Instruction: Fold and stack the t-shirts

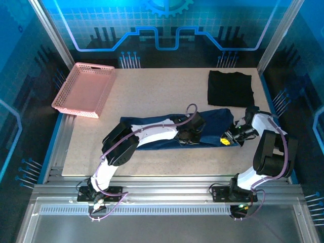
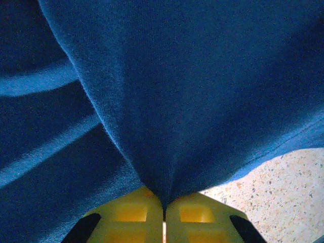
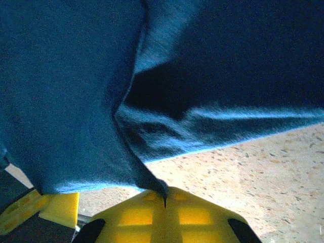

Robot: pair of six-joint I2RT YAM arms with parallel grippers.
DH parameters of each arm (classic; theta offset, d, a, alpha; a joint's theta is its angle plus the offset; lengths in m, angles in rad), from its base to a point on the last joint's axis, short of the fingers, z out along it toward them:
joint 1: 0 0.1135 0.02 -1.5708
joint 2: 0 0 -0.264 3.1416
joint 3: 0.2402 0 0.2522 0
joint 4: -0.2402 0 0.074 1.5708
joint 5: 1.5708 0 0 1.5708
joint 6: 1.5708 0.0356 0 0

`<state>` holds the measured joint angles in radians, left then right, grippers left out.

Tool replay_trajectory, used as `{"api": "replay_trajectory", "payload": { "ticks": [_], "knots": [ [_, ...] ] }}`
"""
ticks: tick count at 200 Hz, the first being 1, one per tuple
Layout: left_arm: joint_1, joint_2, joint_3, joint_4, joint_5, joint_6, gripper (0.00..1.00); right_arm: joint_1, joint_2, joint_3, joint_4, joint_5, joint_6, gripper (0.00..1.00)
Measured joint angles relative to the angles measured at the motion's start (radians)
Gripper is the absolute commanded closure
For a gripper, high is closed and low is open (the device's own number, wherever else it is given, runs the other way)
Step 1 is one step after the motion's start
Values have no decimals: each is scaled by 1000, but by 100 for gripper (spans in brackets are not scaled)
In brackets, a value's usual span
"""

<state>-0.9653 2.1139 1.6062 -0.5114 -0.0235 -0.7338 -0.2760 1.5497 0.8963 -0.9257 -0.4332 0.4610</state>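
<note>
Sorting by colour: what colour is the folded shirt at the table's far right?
Plain black shirt, best in the top view.

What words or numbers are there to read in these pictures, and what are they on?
There are none to read.
The blue shirt shows only plain cloth, with no print in sight.
The black shirt is plain.
The pink basket has no label.
The back wall has glowing blue lines and a gear shape, but no letters.

The navy t-shirt (image 1: 215, 121) lies in a long rumpled band across the middle of the table (image 1: 152, 96). The black t-shirt (image 1: 230, 87), folded square, lies flat near the far right corner.
</note>
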Motion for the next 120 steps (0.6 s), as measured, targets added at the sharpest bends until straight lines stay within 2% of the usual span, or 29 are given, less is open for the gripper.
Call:
{"api": "replay_trajectory", "payload": {
  "ticks": [24, 34, 45, 59, 69, 79, 120],
  "knots": [
    [-3, -7, -40, 16, 3, -1, 90, 0, -12, -31, 3, 8, -3, 100],
    [-5, -9, -54, 19, 3, 0, 86, 0, -13, -47, 2, 11, -2, 98],
    [-6, -10, -61, 20, 3, -6, 71, 0, -12, -58, 2, 15, -2, 93],
    [-6, -10, -65, 20, 3, -10, 46, 0, -11, -59, 3, 23, 0, 78],
    [-6, -12, -65, 21, 3, -9, 36, 0, -9, -56, 6, 29, 2, 65],
    [-6, -18, -65, 19, 3, -20, 28, 0, -5, -45, 4, 37, -3, 58],
    [-6, -131, -60, -19, -13, -26, 21, 0, -13, 101, -10, 68, -14, 38]
  ]
}}
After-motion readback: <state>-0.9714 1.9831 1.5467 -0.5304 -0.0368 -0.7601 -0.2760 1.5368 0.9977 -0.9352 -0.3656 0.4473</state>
